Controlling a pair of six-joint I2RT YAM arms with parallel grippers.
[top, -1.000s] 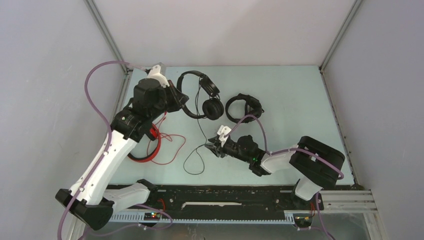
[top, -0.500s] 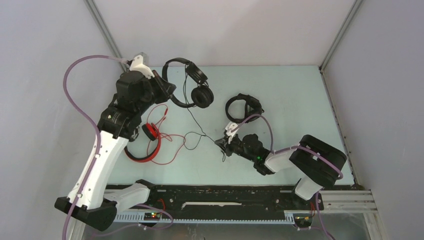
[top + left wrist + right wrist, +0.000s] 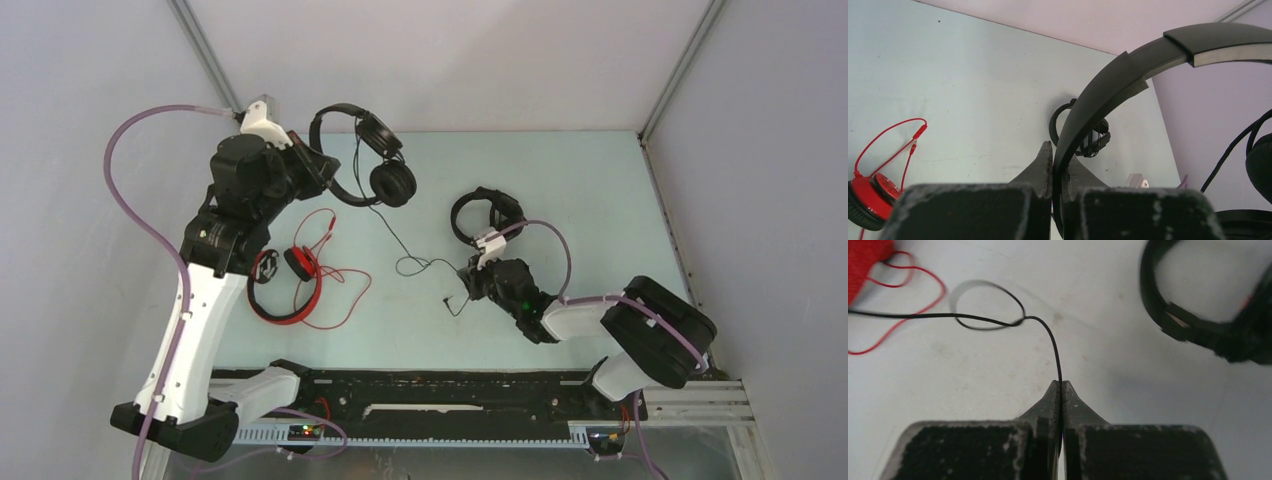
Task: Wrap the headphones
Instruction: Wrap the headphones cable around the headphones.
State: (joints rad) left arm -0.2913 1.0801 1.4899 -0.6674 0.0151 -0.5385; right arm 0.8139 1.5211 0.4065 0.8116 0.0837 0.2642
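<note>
The slim black headphones hang above the table's back left. My left gripper is shut on their headband; in the left wrist view the jaws pinch the band edge-on. Their thin black cable runs down and right to my right gripper, which is shut on it low over the table. The cable makes a small loop ahead of the jaws. The red headphones lie at the left with loose red cable. The bulkier black headphones lie behind the right gripper.
Grey walls close the table on the left, back and right, with metal frame posts in the corners. A black rail with both arm bases runs along the near edge. The red cable sprawls toward the table's middle.
My left arm lifted the slim black headphones up and back to the left. My right gripper shut on their cable and moved right, drawing the cable out.
</note>
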